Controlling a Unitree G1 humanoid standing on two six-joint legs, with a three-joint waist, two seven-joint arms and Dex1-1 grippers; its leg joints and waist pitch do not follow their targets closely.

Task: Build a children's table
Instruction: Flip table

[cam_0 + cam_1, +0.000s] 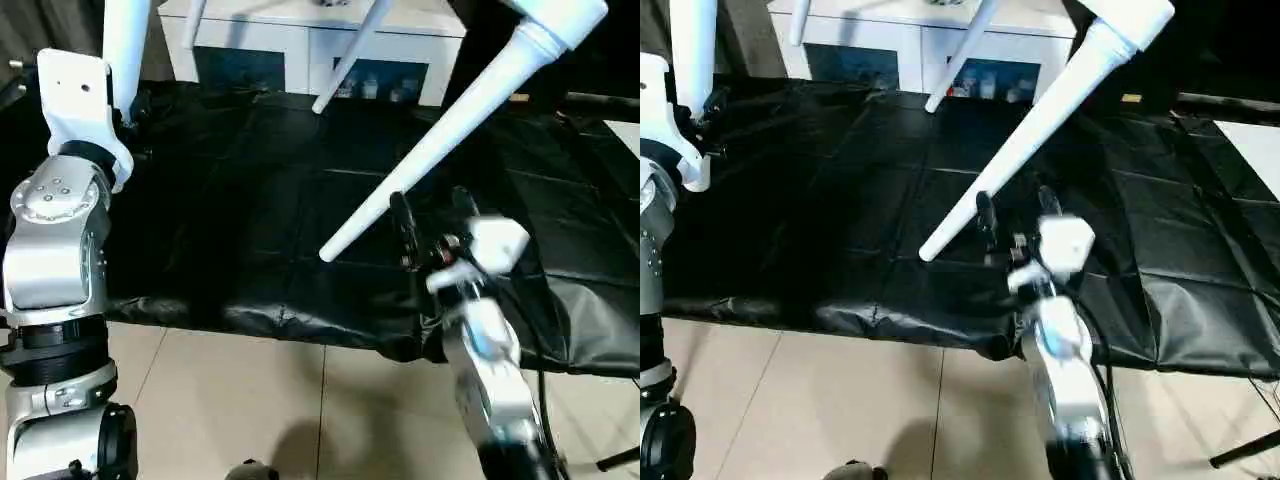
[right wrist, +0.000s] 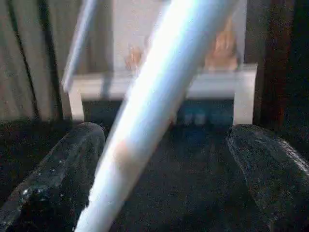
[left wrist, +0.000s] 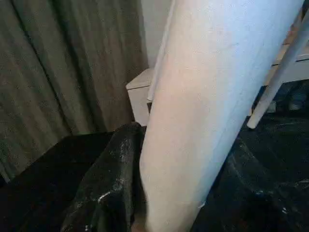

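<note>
The right claw [image 1: 428, 232] is wide apart at middle right, one white leg [image 2: 145, 121] just beyond its fingertips [image 2: 63, 169], not squeezed. The left claw [image 3: 120, 193] grips another leg [image 1: 125, 45] at upper left. The right wrist view shows the cabinet [image 2: 145, 84] behind.

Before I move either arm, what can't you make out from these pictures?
- Tabletop: cut off by the top edge in both eye views; whether the legs are seated is unclear.
- Left pincer: its grip on the near-left leg is hidden behind the white wrist housing; in its wrist view the fingers show on either side of the leg.
- Right pincer: open, short of the slanted leg; how far can't be told through the blur.
</note>
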